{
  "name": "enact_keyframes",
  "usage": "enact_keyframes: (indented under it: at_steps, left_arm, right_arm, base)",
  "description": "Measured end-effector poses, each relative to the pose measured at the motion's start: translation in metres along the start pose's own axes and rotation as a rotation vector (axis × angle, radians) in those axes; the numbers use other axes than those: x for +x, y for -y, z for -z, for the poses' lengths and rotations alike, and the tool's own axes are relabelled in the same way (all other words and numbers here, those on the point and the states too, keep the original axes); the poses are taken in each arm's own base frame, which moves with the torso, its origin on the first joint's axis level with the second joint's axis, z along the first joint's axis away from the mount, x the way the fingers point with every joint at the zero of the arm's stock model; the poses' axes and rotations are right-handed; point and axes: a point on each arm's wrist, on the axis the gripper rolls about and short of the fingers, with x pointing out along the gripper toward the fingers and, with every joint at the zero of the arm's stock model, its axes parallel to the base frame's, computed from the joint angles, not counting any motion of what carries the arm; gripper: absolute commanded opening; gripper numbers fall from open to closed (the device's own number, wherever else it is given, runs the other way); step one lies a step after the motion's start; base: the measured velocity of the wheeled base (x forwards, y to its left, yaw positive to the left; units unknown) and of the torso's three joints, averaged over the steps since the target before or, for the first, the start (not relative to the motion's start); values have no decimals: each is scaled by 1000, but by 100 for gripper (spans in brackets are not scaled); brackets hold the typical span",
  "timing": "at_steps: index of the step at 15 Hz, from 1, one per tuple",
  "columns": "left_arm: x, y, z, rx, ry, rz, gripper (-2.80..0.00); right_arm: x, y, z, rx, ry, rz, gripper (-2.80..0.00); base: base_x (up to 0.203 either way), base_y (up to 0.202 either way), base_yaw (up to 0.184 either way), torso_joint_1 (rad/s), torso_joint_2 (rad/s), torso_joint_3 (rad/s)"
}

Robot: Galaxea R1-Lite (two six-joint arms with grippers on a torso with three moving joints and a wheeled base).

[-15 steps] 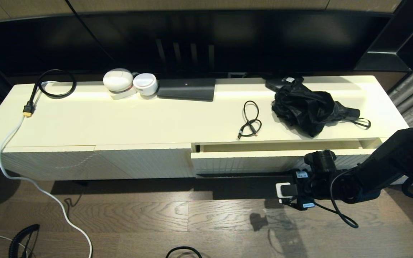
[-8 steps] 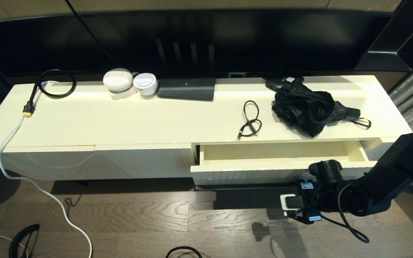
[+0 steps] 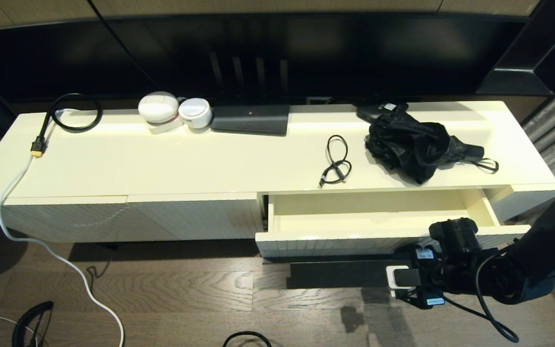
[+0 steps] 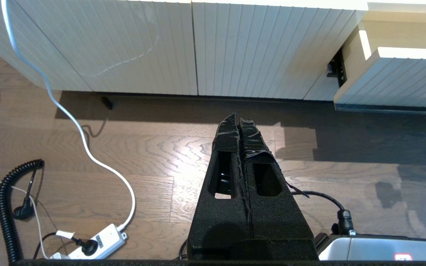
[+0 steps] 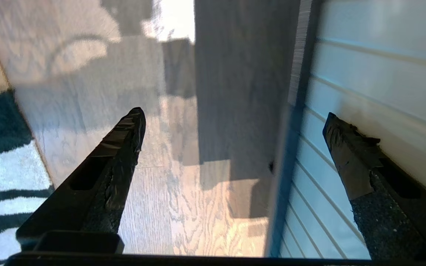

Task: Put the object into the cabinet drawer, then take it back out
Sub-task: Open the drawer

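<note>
The cabinet drawer (image 3: pixel 345 235) at the right of the cream cabinet stands pulled out, and the part of its smooth interior I can see holds nothing. My right arm (image 3: pixel 455 260) reaches under its ribbed front. My right gripper (image 5: pixel 233 114) is open wide: one finger (image 5: pixel 350 159) lies against the ribbed front (image 5: pixel 368 88), and the dark bar (image 5: pixel 290 147) along the front's lower edge runs between the jaws. On the cabinet top above the drawer lie a crumpled black umbrella (image 3: pixel 417 142) and a looped black cable (image 3: pixel 336 164). My left gripper (image 4: pixel 237 116) hangs shut over the floor, holding nothing.
Two white round devices (image 3: pixel 174 112) and a black box (image 3: pixel 251 119) sit at the back of the cabinet top (image 3: pixel 162 164). A black plug cable (image 3: pixel 68 115) lies at the far left, and a white cord (image 3: pixel 56 255) runs down across the wooden floor. A power strip (image 4: pixel 98 244) lies nearby.
The drawer has slid out from a narrow gap to well open. My right arm has drawn back toward me and to the right along with it.
</note>
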Motion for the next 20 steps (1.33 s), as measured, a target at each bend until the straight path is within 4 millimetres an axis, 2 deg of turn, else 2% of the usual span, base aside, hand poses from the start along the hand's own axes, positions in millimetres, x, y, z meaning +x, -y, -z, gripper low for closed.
enact_keyframes:
  at_steps: [2, 5, 11, 12, 14, 15, 18, 20]
  left_arm:
    - [0, 0, 0, 0, 0, 0, -280]
    - [0, 0, 0, 0, 0, 0, -280]
    - [0, 0, 0, 0, 0, 0, -280]
    - [0, 0, 0, 0, 0, 0, -280]
    - [0, 0, 0, 0, 0, 0, -280]
    - [0, 0, 0, 0, 0, 0, -280]
    - [0, 0, 0, 0, 0, 1, -280]
    - [0, 0, 0, 0, 0, 0, -280]
  right_arm:
    - [-16, 1, -6, 20, 9, 12, 0]
    - [-55, -1, -13, 23, 17, 8, 0]
    - [-166, -22, -23, 27, 22, -18, -2]
    - [-185, -27, -24, 28, 24, -18, -280]
    - [-213, -36, -26, 32, 22, -39, -280]
    - [-220, -37, -26, 32, 22, -38, -280]
    - [-226, -21, -30, 22, 33, 45, -280]
    - [-221, -9, -31, 17, 39, 82, -280]
  base:
    - [0, 0, 0, 0, 0, 0]
    - [0, 0, 0, 0, 0, 0]
    - [0, 0, 0, 0, 0, 0]
    - [0, 0, 0, 0, 0, 0]
    - [0, 0, 0, 0, 0, 0]
    - [0, 0, 0, 0, 0, 0]
    - [0, 0, 0, 0, 0, 0]
    - [0, 0, 0, 0, 0, 0]
